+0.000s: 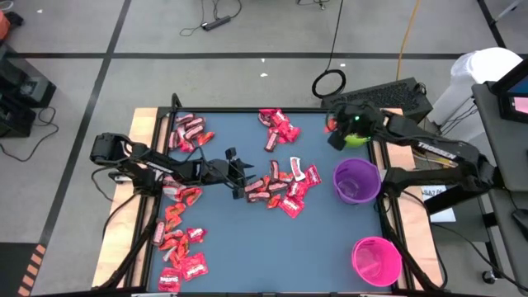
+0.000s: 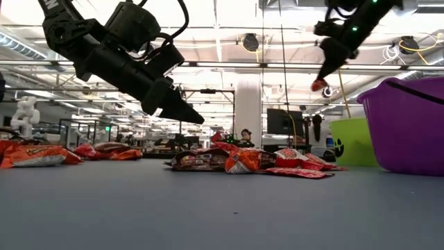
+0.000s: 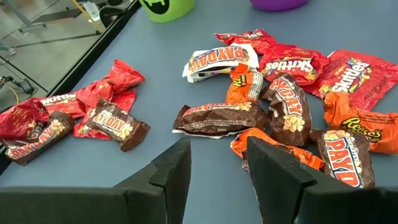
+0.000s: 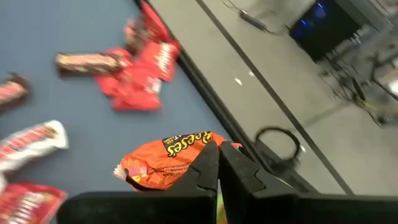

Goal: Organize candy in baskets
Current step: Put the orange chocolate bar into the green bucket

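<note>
Candy lies in heaps on the blue table: a middle pile [image 1: 285,186], one at the far edge [image 1: 278,128], and several along the left side [image 1: 177,239]. My left gripper [image 3: 217,163] hovers open just short of the middle pile [image 3: 280,93], with nothing between its fingers. My right gripper [image 1: 334,132] is up at the far right, shut on an orange Reese's packet [image 4: 165,162], beside the lime green basket [image 1: 359,140]. The purple basket [image 1: 356,180] and the pink basket [image 1: 376,260] stand on their bases along the right side. My right gripper pinches one end of the orange packet [image 4: 198,154] between its two shut fingers, which slant down. The packet sticks out sideways from the fingertips and hangs well clear of the table [image 2: 318,85], high beside the green basket [image 2: 350,142].
A black frame [image 1: 144,124] runs round the table. The green basket [image 3: 166,7] and purple basket [image 3: 280,3] lie beyond the middle pile from my left gripper. Bare blue surface [image 1: 272,247] stretches along the near middle. Cables and a large black box sit past the far edge.
</note>
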You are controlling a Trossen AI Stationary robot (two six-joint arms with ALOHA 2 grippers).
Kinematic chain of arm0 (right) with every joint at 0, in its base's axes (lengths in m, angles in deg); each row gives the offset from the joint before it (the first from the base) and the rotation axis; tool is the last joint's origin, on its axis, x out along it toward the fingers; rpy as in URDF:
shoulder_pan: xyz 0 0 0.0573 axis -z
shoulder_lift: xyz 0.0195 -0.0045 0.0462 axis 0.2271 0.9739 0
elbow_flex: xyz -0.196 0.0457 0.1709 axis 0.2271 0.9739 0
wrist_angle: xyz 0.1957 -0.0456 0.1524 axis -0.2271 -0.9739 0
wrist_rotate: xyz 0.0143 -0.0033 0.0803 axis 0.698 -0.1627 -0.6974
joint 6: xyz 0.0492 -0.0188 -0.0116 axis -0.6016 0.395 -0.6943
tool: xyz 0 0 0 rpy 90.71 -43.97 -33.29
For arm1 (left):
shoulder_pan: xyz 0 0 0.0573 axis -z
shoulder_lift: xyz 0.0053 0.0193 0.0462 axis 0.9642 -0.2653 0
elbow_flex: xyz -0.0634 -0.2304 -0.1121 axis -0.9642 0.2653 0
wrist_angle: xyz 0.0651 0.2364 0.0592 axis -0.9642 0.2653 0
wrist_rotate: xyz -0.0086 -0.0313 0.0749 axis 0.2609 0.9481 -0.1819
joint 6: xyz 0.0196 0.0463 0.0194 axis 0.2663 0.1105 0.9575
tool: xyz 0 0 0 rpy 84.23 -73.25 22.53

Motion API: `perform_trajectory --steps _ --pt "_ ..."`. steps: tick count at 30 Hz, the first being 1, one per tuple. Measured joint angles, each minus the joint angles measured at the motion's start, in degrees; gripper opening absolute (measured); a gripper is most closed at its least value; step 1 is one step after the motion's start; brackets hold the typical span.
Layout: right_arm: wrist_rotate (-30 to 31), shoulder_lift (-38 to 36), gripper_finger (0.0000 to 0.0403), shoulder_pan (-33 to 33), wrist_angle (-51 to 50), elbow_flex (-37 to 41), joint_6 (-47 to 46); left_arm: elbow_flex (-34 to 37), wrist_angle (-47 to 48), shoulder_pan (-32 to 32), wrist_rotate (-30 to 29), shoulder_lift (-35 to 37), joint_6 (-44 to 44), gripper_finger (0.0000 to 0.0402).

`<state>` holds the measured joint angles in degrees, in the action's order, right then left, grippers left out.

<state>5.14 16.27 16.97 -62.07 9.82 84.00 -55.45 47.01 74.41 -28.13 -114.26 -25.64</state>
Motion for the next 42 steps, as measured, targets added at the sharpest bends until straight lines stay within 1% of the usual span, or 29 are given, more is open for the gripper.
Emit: perform_trajectory --steps 6,11,14,18,25,29,35,36,38,39,42 --pt "0.0 -1.3 0.0000 9.6 -2.6 0.0 1.0 0.0 -0.1 0.0 0.0 0.0 0.0 0.0162" --pt "0.0 1.5 0.0000 16.8 -4.3 0.0 1.0 0.0 -0.1 0.0 0.0 0.0 0.0 0.0162" --pt "0.0 4.0 0.0000 20.1 -5.2 0.0 1.0 0.0 -0.1 0.0 0.0 0.0 0.0 0.0162" --pt "0.0 7.6 0.0000 22.9 -6.1 0.0 0.5 0.0 -0.1 0.0 0.0 0.0 0.0 0.0162" --pt "0.1 12.7 0.0003 23.9 -5.5 0.0 -1.0 0.0 -0.4 0.0 0.0 0.0 0.0 0.0162" --pt "0.6 13.9 0.0034 23.9 -6.8 0.0 -0.7 0.0 -0.4 0.0 0.0 0.0 0.0 0.0162" --pt "1.0 12.0 0.0107 23.1 -7.5 -1.0 0.5 0.0 -0.8 0.0 0.0 0.0 0.0 0.0162" --pt "0.6 11.3 0.0118 22.8 -7.3 -1.6 0.5 0.0 -1.2 0.0 0.0 0.0 0.0 0.0162" --pt "-2.7 10.0 0.0138 21.9 -7.4 -2.8 -0.1 0.0 -2.0 0.0 0.0 0.0 0.0 0.0162" --pt "-5.5 9.3 0.0147 21.3 -7.1 -3.3 -0.8 0.0 -2.2 0.0 0.0 0.0 0.0 0.0162" --pt "-17.1 7.2 0.0167 19.0 -4.1 -3.7 -2.7 0.0 -2.8 0.0 0.0 0.0 0.1 0.0162"
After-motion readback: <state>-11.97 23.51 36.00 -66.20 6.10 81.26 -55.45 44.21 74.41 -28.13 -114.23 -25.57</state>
